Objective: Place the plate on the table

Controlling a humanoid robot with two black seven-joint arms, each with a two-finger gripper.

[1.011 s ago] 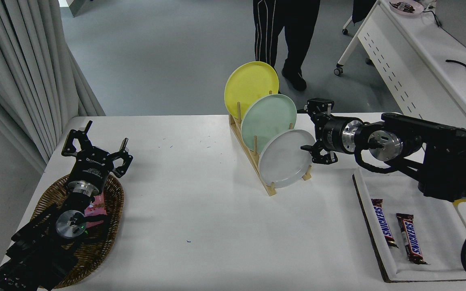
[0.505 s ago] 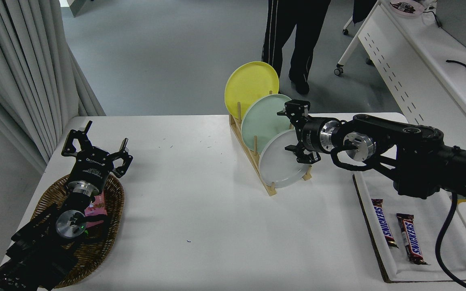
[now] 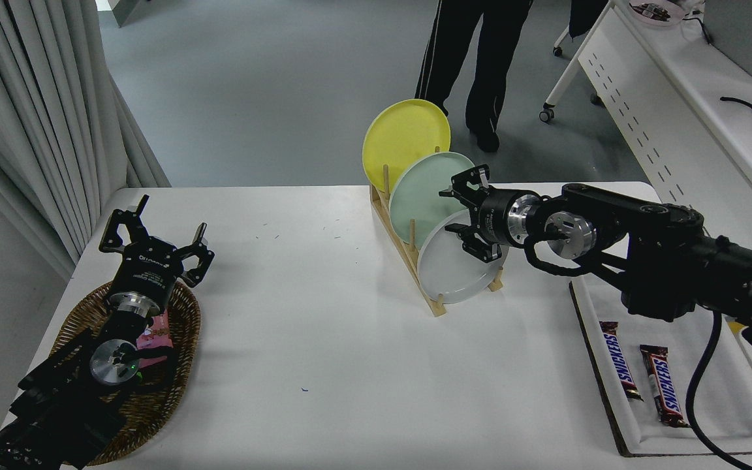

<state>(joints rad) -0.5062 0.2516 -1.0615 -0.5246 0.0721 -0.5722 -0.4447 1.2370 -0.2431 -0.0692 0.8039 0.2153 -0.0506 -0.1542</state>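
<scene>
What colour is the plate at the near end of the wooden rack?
Plain light grey, seen in the head view: the plate stands nearest in the rack.

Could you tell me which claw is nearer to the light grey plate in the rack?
The right claw, open at the light grey plate's upper rim. The left claw is parked far left, above the basket.

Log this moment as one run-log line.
phase: reach | right tool: open, at grey plate's upper rim | plate: upright in rack | left tool: open, parked over basket
</scene>
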